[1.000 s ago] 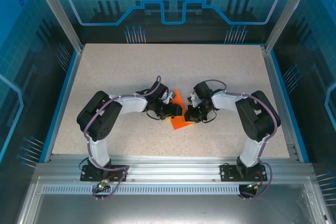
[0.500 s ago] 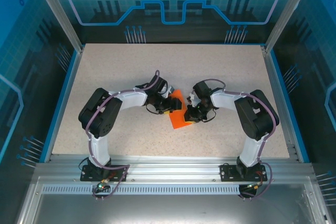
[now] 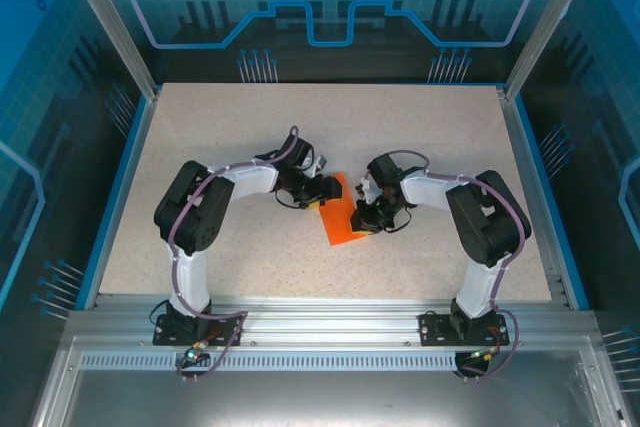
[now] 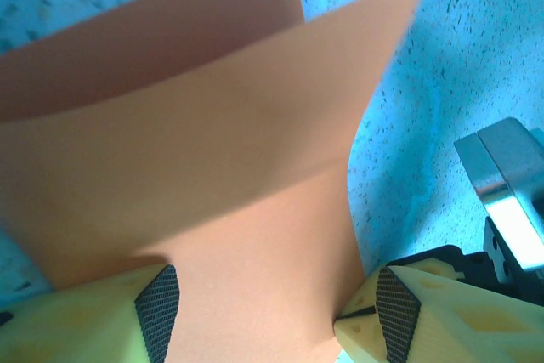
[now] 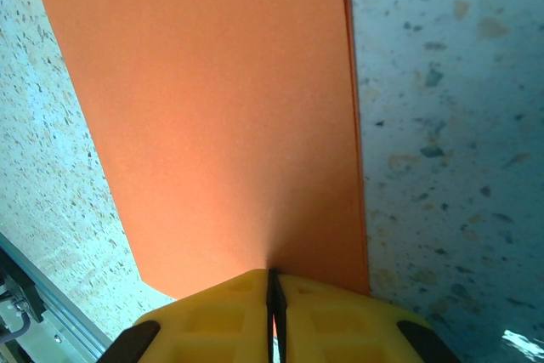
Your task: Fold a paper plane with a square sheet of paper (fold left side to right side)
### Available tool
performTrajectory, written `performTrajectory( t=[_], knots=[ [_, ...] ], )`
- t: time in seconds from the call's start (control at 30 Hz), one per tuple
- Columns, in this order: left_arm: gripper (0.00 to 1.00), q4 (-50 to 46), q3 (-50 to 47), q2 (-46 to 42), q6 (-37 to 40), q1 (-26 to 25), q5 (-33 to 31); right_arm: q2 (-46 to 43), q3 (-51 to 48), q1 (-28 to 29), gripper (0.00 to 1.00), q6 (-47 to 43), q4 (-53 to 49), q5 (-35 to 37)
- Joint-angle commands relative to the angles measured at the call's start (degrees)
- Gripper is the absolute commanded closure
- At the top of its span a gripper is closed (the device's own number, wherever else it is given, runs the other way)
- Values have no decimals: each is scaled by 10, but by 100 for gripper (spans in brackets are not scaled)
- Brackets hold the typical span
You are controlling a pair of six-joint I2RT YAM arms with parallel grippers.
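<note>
The paper (image 3: 340, 230) at the centre of the table (image 3: 200, 147) looks thin and floppy, so take it by an edge. Your right gripper (image 5: 274, 295) pinches its 3 o'clock edge. The left gripper (image 4: 272, 312) stands open around the raised 10 o'clock flap.

Curved sheet of paper (image 4: 212, 167) between spread fingers of left gripper (image 4: 274, 316), perhaps touching.

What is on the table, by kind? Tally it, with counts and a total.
Orange-red sheet of paper: 1
Grippers: 2 (left gripper open with the paper between its fingers, right gripper shut on the paper's edge)
Total: 3
</note>
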Motion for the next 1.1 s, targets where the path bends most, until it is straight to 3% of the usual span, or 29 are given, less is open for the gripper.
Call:
performTrajectory(
  t=[0.0,0.83,1.07],
  knots=[
    [32,-15,16,24,23,22,-21,40,-15,4,88,-11,-34,84],
    [31,-93,202,145,57,87,-25,38,-23,3,88,-5,-29,68],
    [30,-107,192,81,72,110,-17,2,-29,3,86,14,38,5]
  ],
)
